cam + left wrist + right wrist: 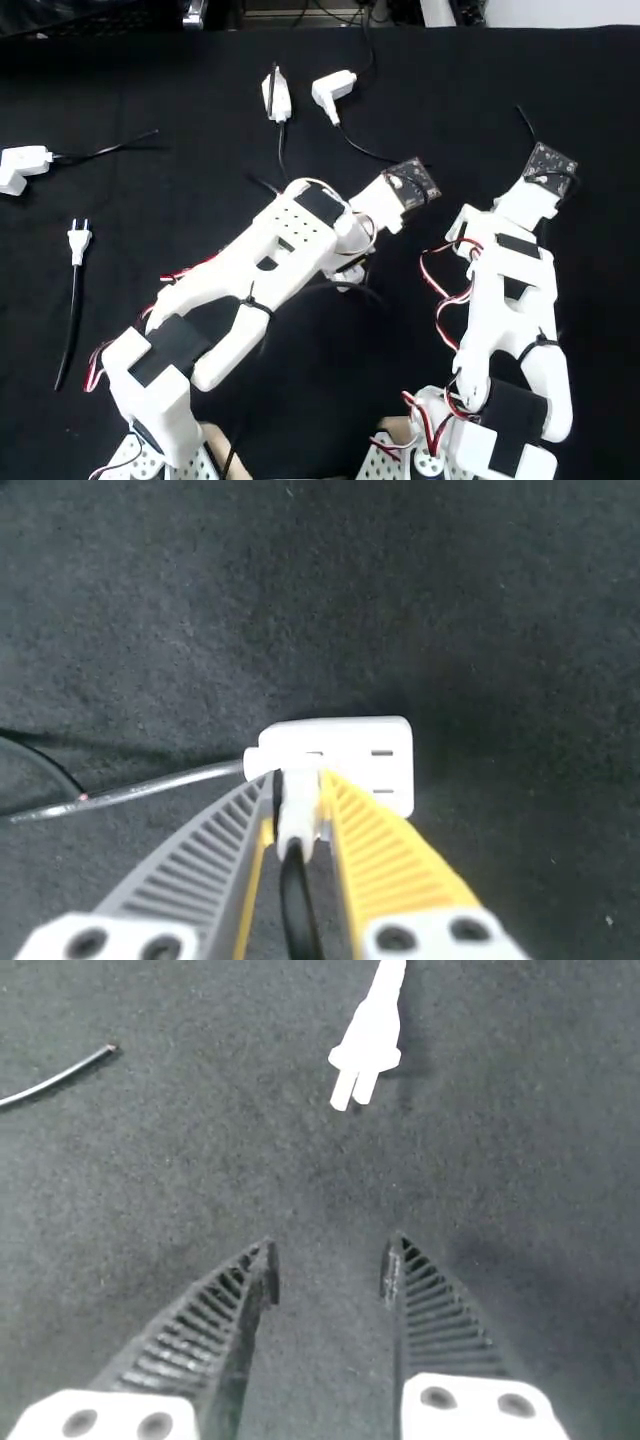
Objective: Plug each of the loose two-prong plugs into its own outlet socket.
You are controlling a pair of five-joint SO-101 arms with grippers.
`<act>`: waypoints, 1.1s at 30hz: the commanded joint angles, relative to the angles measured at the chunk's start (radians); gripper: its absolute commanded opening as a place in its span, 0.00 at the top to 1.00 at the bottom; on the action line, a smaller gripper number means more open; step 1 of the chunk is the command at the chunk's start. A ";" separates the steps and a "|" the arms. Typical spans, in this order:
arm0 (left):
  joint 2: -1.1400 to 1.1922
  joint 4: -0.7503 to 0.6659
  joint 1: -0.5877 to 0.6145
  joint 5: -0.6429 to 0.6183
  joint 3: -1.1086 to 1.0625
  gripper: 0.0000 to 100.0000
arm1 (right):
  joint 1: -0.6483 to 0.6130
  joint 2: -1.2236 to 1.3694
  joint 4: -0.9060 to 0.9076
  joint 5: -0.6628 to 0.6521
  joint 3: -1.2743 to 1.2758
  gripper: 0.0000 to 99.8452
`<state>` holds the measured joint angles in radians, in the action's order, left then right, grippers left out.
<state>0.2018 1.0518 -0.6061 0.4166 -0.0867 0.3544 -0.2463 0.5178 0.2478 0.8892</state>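
Note:
My left gripper (297, 780) is shut on a white two-prong plug (296, 815) with a black cord. The plug's front end meets the face of a white outlet block (350, 752) lying on the black cloth; a grey cable leaves the block sideways. My right gripper (328, 1265) is open over bare cloth, with another white two-prong plug (370, 1032) lying ahead of it, prongs toward the fingers. In the high view a loose white plug (78, 240) on a black cord lies far left, below a white outlet (22, 165).
At the back of the black table lie a white adapter (277, 97) and a white outlet (333, 88), each with a black cable. The left arm (290, 250) stretches diagonally across the middle; the right arm (515, 300) stands at the right. A thin cable end (60, 1078) lies nearby.

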 commanded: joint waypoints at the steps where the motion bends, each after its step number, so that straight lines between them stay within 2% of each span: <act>1: -0.049 -0.055 0.005 0.008 -0.010 0.97 | -0.015 -0.031 -0.014 0.008 -0.005 0.82; 16: -0.052 -0.052 0.002 0.005 -0.071 0.97 | -0.015 -0.031 -0.014 0.008 -0.007 0.82; 20: -0.054 -0.052 0.001 -0.044 -0.062 0.97 | -0.015 -0.031 -0.014 0.008 -0.007 0.82; 28: -0.052 -0.049 -0.085 -0.061 -0.071 0.97 | -0.015 -0.031 -0.014 0.008 -0.007 0.82; 33: -0.054 0.000 -0.120 -0.086 -0.061 0.97 | -0.015 -0.031 -0.014 0.008 -0.007 0.82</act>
<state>0.1772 1.0180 -0.6889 0.3445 -0.1573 0.3514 -0.2463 0.5178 0.2478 0.8892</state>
